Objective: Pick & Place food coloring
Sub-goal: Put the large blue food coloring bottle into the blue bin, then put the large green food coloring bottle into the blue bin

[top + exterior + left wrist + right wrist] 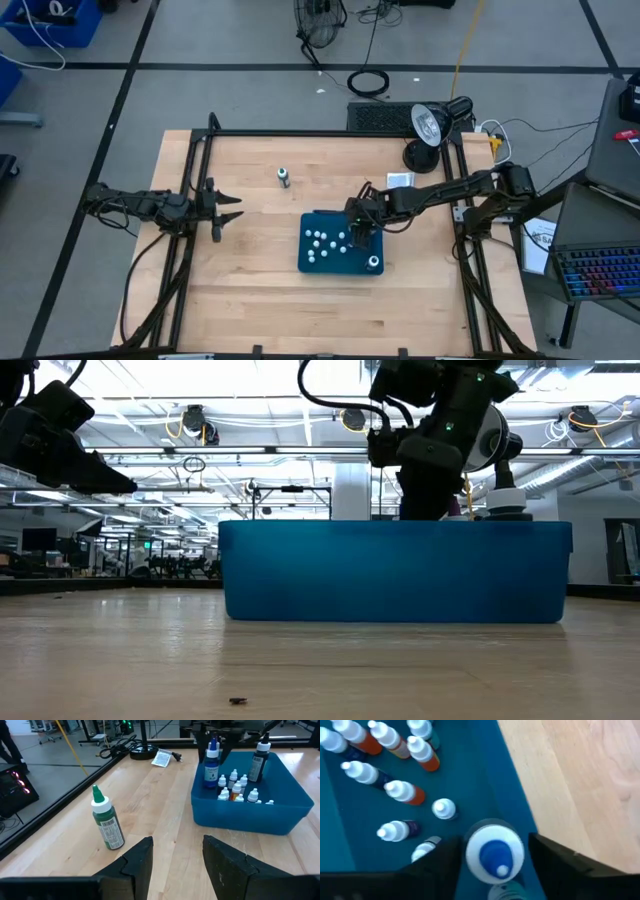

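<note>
One blue-capped bottle (495, 852) stands between the spread jaws of the right gripper (358, 231) inside the blue bin (310, 262); the jaws do not appear to touch it. Keep the wrist vertical and avoid the small dropper bottles (400, 791) close by. A green bottle (107, 822) stands alone on the desk (250, 290), ahead of the idle left gripper (175, 862), whose jaws are open and empty.

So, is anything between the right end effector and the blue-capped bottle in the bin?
Nothing visible: the right end effector hangs over the blue-capped bottle in the bin, one finger on each side.
</note>
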Robot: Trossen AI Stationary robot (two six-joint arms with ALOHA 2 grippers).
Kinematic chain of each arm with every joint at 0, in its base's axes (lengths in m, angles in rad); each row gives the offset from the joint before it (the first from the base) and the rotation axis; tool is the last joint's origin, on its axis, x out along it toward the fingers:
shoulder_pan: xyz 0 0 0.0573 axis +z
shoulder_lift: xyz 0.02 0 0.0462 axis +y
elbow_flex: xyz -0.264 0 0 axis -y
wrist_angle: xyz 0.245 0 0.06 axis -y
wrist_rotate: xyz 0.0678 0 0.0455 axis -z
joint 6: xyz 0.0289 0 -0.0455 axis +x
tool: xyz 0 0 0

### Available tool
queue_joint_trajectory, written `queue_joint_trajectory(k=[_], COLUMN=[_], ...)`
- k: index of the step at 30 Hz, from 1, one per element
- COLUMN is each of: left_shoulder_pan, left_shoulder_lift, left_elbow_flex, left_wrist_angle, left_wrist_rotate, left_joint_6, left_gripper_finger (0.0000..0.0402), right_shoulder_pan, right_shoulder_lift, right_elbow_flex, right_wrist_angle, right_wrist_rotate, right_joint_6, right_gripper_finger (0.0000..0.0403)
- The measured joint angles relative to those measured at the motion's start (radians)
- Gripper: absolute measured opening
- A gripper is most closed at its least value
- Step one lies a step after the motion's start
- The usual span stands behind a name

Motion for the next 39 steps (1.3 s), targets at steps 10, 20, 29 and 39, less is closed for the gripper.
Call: queue_joint_trajectory(k=[10, 20, 29, 39], left_shoulder_pan=[0.0, 0.0, 0.0, 0.0], left_shoulder_lift=[0.0, 0.0, 0.0, 0.0], left_elbow_flex=[0.0, 0.0, 0.0, 0.0], left_wrist_angle=[0.0, 0.0, -0.001, 0.0], left_wrist_rotate=[0.0, 0.0, 0.0, 0.0], left_joint_6=[0.0, 0.0, 0.0, 0.0], left_gripper_finger=[0.0175, 0.0175, 0.0175, 0.0175], right_shoulder_pan=[-0.016, -0.154, -0.255, -0.328], right_shoulder_lift=[0.0, 0.028, 0.315, 0.603], right_elbow_flex=[0.087, 0.233, 0.738, 0.89], right_wrist_angle=[0.01, 0.457, 0.185, 0.094], right_wrist_rotate=[-0.042, -0.07, -0.125, -0.127], right_joint_6=[-0.018, -0.345, -0.504, -0.515], right_gripper_finger=[0.0275, 0.0257, 0.0251, 0.0251])
